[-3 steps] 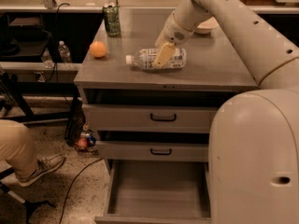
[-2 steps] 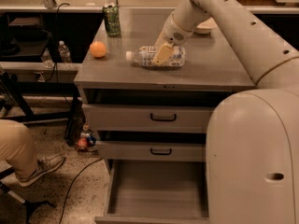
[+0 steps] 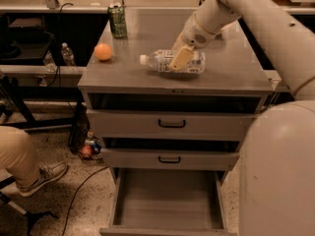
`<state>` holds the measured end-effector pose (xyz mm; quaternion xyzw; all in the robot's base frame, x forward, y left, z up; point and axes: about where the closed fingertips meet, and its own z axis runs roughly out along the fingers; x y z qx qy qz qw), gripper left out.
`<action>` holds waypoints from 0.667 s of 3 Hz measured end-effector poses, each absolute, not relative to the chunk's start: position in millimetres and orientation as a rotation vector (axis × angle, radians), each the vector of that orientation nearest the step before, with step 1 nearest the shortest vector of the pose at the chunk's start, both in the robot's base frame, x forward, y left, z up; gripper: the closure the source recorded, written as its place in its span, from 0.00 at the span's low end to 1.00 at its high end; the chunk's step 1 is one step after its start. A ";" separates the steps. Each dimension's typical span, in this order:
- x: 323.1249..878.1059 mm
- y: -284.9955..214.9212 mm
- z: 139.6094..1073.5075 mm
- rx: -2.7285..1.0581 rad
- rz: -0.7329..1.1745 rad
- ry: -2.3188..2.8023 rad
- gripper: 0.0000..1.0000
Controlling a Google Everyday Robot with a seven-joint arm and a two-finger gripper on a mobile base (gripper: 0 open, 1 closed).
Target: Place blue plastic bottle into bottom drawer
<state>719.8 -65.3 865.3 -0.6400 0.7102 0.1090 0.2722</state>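
**Gripper at the bottle on the cabinet top, bottom drawer open**

The bottle (image 3: 158,61) lies on its side on the grey cabinet (image 3: 231,70), near the middle of the top. Its white cap points left, toward an orange (image 3: 103,51). The label is pale with darker patches, and no word on it can be read.

The gripper (image 3: 183,58) is down at the bottle's middle, and its pale end lies across the near side of the bottle. The view does not show whether it is clamped on the bottle or merely set around it. The white arm (image 3: 236,6) reaches it from the upper right. The robot's broad white body (image 3: 278,176) fills the lower right corner.

A green can (image 3: 117,21) stands upright at the back left of the top, well apart from the bottle. Its print is too dim to read. The orange sits between can and bottle, closer to the left edge.

The cabinet front shows two drawers with black handles, an upper one (image 3: 172,124) and a middle one (image 3: 169,160). Beneath them the bottom drawer (image 3: 167,195) is pulled out, with a bare, flat grey floor.

To the left, a small clear bottle (image 3: 67,54) stands on a dark shelf. A leg in tan trousers (image 3: 17,154) with a grey shoe (image 3: 43,177) enters at the lower left. A black cable (image 3: 81,193) trails over the speckled floor.
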 end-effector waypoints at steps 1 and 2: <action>690.7 -95.3 875.8 -1.665 0.279 1.957 1.00; 686.7 -94.1 872.5 -1.672 0.295 1.951 1.00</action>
